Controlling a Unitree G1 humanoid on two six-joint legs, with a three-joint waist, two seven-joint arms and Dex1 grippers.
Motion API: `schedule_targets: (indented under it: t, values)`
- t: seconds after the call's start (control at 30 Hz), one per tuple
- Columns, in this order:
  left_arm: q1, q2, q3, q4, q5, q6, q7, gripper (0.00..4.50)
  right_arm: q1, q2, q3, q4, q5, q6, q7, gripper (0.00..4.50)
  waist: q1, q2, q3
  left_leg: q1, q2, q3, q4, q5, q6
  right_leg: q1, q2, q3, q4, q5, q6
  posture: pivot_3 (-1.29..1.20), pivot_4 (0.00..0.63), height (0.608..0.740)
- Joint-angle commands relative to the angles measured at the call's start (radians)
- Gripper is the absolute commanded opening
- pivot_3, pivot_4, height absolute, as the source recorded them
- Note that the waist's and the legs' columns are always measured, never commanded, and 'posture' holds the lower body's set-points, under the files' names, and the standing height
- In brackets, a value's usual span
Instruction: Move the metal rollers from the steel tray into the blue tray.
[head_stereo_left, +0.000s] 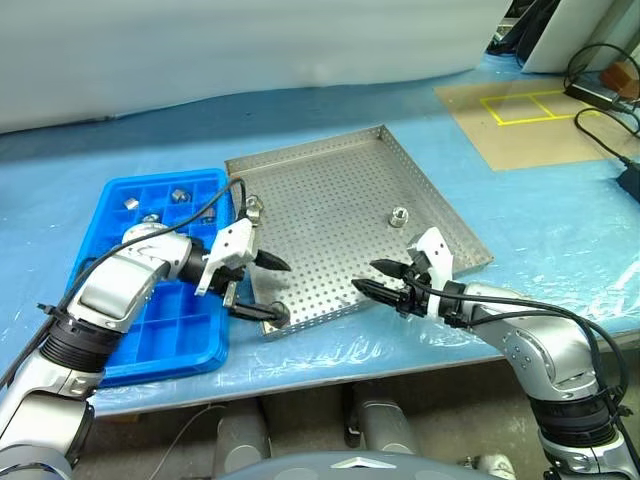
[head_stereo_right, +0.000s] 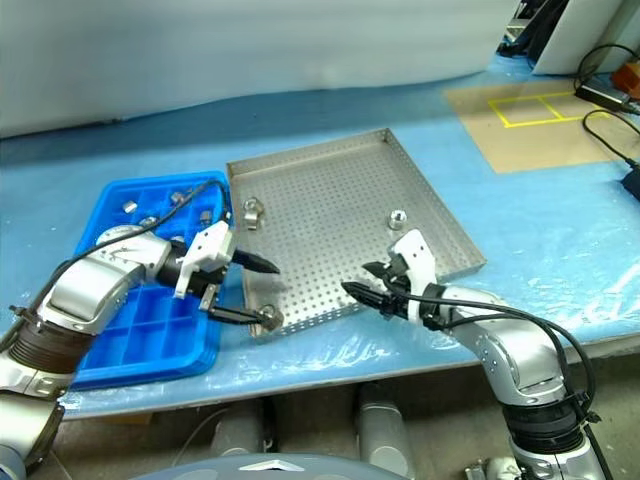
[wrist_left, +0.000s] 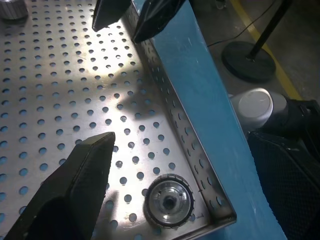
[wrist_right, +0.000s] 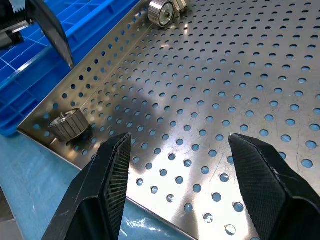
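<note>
At the steel tray's (head_stereo_left: 330, 215) near-left corner, a metal roller (head_stereo_left: 277, 309) is still below the left claw (head_stereo_left: 265, 288), spread wide and empty; lowering is needed next. Right claw (head_stereo_left: 385, 278) is held apart, empty.

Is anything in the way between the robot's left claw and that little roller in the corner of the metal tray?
Nothing visible is. The left gripper hangs open right above the roller in the near corner of the steel tray, with bare perforated floor around it. Only the tray's low rim stands toward the blue tray.
</note>
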Motion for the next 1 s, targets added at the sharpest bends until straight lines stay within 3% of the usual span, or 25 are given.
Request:
schedule_targets:
  t: [0.03, 0.43, 0.63, 1.0]
  values:
    - [0.013, 0.000, -0.015, 0.006, 0.033, -0.040, 0.004, 4.46, 0.031, -0.014, -0.010, -0.029, -0.003, -0.038, 0.008, 3.26, 0.000, 0.000, 0.000, 0.000, 0.000, 0.000, 0.000, 0.000, 0.000, 0.000, 0.000, 0.000, 0.000, 0.000, 0.000, -0.31, 0.150, 0.740]
    - [-0.026, -0.062, -0.047, 0.205, 0.162, -0.181, 0.051, 4.46, 0.060, -0.043, -0.017, 0.023, -0.020, -0.111, 0.027, 3.26, 0.001, 0.001, 0.000, 0.003, 0.000, 0.000, 0.001, -0.001, 0.003, 0.003, 0.000, 0.000, 0.001, -0.004, 0.006, -0.32, 0.150, 0.740]
    - [-0.011, -0.066, -0.003, 0.121, 0.043, -0.049, 0.019, 4.46, 0.078, -0.055, -0.018, 0.032, -0.025, -0.133, 0.038, 3.26, -0.001, 0.001, 0.000, 0.006, 0.000, 0.000, 0.002, -0.001, 0.003, 0.005, 0.000, 0.000, 0.001, -0.004, 0.007, -0.33, 0.150, 0.740]
    - [0.011, -0.043, -0.004, 0.106, 0.061, -0.044, 0.038, 4.46, 0.001, -0.045, 0.016, 0.052, -0.027, -0.092, 0.014, 3.26, -0.002, 0.001, 0.000, 0.003, 0.000, 0.000, 0.001, -0.002, 0.004, 0.003, 0.000, 0.000, -0.001, 0.000, 0.000, -0.32, 0.150, 0.740]
